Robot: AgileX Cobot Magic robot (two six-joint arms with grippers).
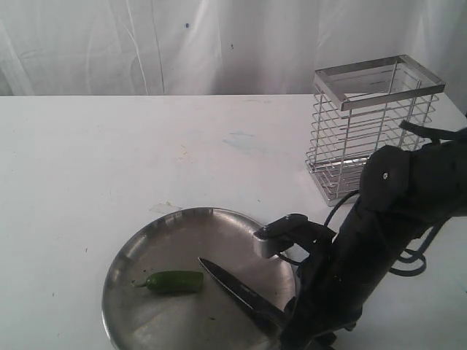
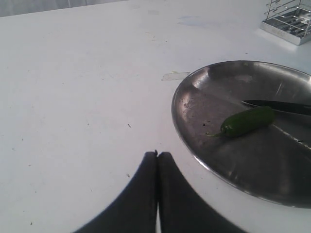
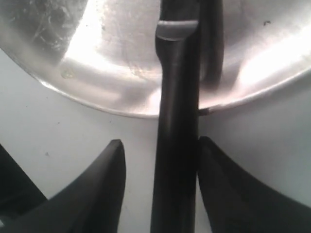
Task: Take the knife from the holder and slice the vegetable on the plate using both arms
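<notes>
The knife (image 1: 235,286) lies with its dark blade on the steel plate (image 1: 182,232), tip beside the green vegetable (image 1: 174,281). Its black handle (image 3: 177,97) crosses the plate's rim (image 3: 97,104) and runs between the fingers of my right gripper (image 3: 159,141). That gripper is open: one finger stands clear of the handle and the other is close against it. My left gripper (image 2: 158,153) is shut on nothing, above the white table just outside the plate's edge (image 2: 182,131), with the vegetable (image 2: 248,121) and the blade (image 2: 277,106) beyond it. The wire holder (image 1: 372,124) stands upright at the back right.
The bulky black right arm (image 1: 379,240) with its cables hangs over the table between the plate and the holder. A small patch of tape (image 2: 175,75) sits on the table near the plate's far rim. A white curtain closes the back.
</notes>
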